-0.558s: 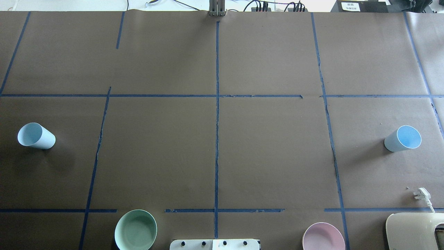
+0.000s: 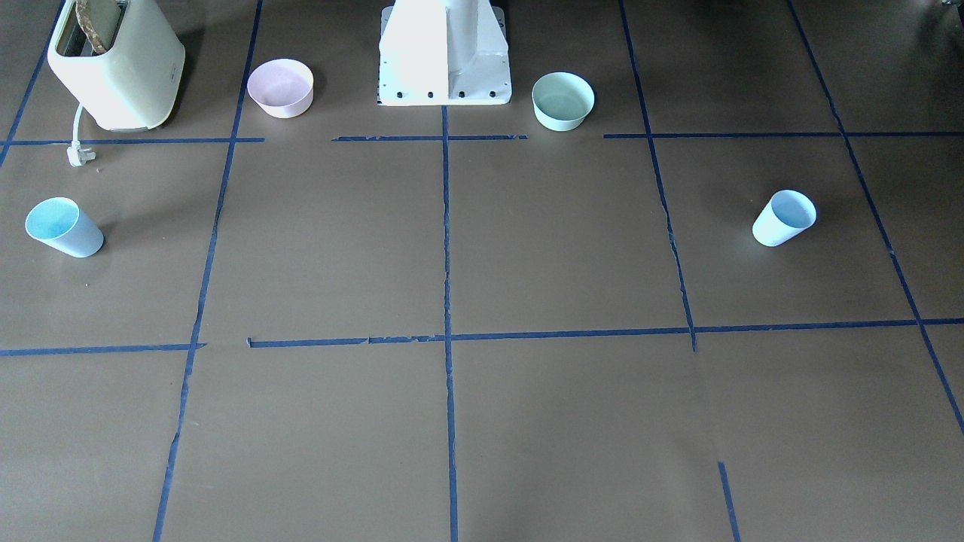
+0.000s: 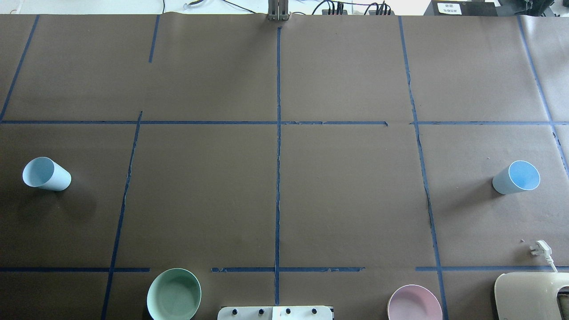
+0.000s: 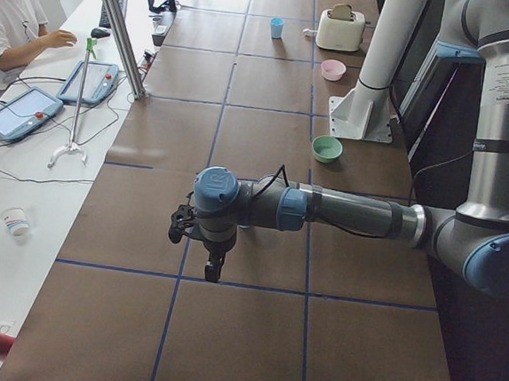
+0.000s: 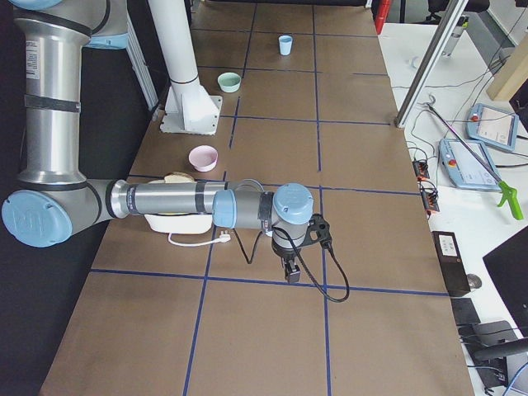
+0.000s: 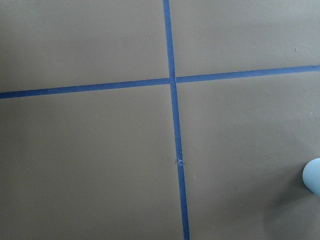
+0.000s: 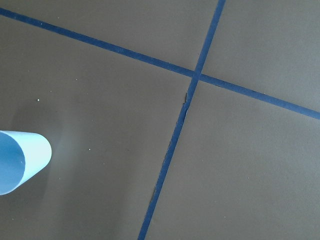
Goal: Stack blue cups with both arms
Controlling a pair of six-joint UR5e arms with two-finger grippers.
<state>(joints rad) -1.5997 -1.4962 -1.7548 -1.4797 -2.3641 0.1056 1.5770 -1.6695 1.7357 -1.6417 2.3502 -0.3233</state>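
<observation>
Two pale-blue cups stand upright and far apart on the brown table. One cup (image 3: 46,174) is at the left edge of the overhead view, the other cup (image 3: 515,178) at the right edge. In the front view they show at the right (image 2: 783,218) and at the left (image 2: 64,227). The left wrist view catches one cup's edge (image 6: 313,175); the right wrist view shows a cup (image 7: 20,162) at lower left. My left gripper (image 4: 213,267) and right gripper (image 5: 290,271) show only in the side views, pointing down over the table. I cannot tell whether they are open or shut.
A mint-green bowl (image 3: 174,294) and a pink bowl (image 3: 414,303) sit at the near edge beside the white pedestal (image 2: 444,53). A cream toaster (image 3: 529,295) with its plug (image 3: 540,249) is at the near right. An operator (image 4: 11,18) sits beyond the table.
</observation>
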